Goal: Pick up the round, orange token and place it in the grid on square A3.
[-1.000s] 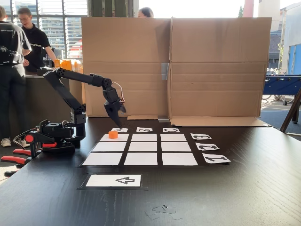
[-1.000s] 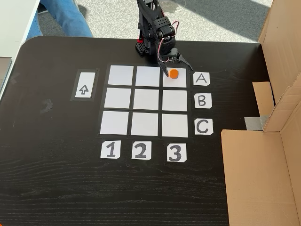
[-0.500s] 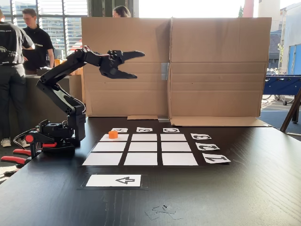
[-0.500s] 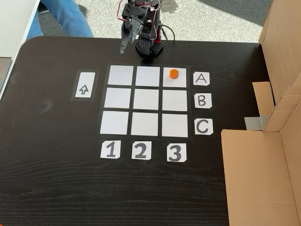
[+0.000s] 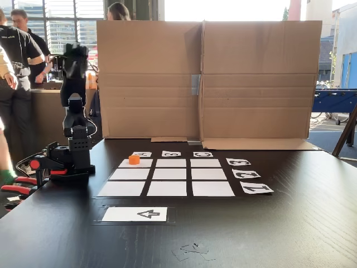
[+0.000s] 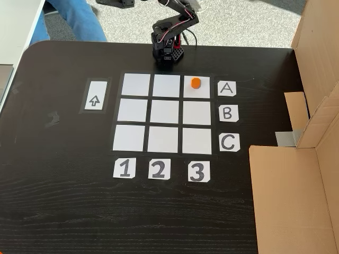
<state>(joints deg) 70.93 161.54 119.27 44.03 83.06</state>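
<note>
The orange token (image 5: 134, 159) (image 6: 195, 83) lies on its own on square A3 (image 6: 197, 90), the corner cell of the grid (image 5: 170, 174) (image 6: 166, 112) next to card A (image 6: 226, 89) and in line with card 3 (image 6: 198, 171). The black arm is folded up tall over its base (image 5: 71, 162) (image 6: 168, 52). My gripper (image 5: 74, 56) (image 6: 115, 2) is held high and well clear of the token, off the grid. It faces the camera in one fixed view and is cut by the top edge in the other, so how its jaws stand is unclear. Nothing shows in it.
A tall cardboard wall (image 5: 206, 78) (image 6: 296, 180) stands behind the grid. A white arrow card (image 5: 135, 214) (image 6: 94, 100) lies off the grid on the side away from the wall. Red-handled clamps (image 5: 22, 181) sit beside the base. People stand beyond the table (image 5: 17, 67).
The arm lifted off the token, swung away from the grid and folded upright over its base. The token stayed on the corner cell.
</note>
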